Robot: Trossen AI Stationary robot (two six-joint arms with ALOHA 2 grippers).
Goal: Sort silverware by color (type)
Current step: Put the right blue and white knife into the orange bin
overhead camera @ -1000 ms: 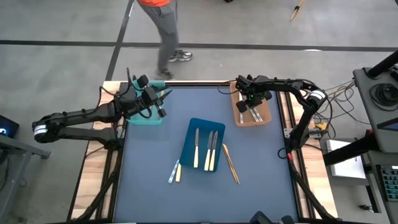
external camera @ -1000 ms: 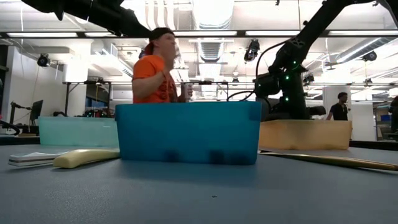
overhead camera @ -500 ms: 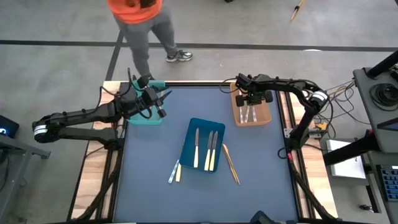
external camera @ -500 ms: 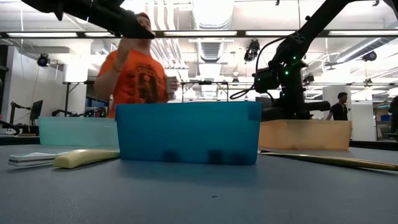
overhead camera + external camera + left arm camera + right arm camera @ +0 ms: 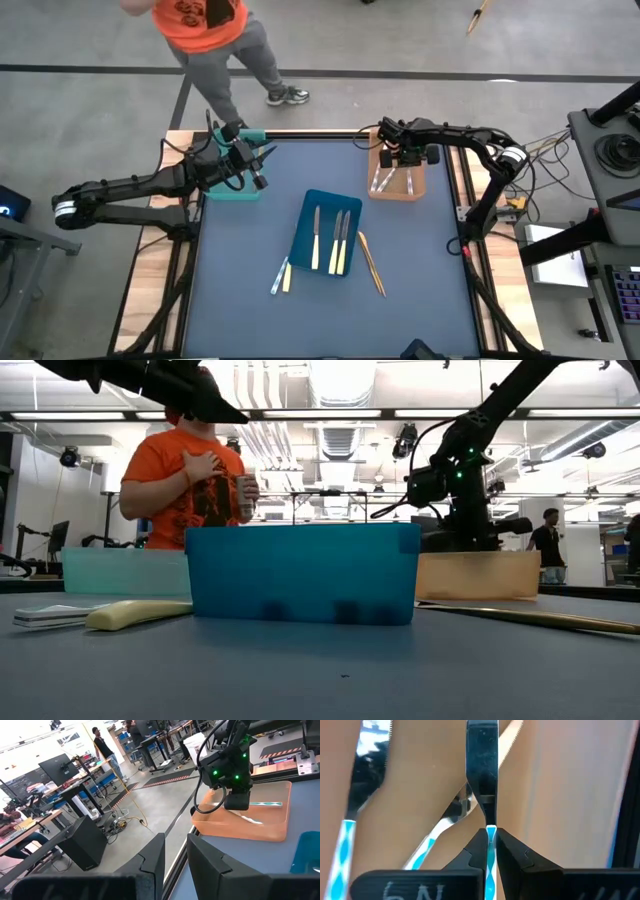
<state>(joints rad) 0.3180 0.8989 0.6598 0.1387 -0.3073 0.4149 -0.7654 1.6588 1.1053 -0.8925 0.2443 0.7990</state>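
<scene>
From above, the right tool (image 5: 407, 160) sits over the orange tray (image 5: 400, 192) at the desk's far right corner; the left tool (image 5: 258, 165) hangs by the teal tray (image 5: 232, 192), far left. Silverware lies in the blue tray (image 5: 307, 215) mid-desk, more loose beside it. Right wrist: fingers (image 5: 477, 851) pinched tight on a blue-handled knife (image 5: 482, 757). Left wrist: fingers (image 5: 152, 862) slightly apart, holding nothing.

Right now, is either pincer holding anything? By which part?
The right pincer, over the orange tray, is shut on a blue-handled knife, pinched at the handle's end next to the blade. The left pincer holds nothing.
</scene>
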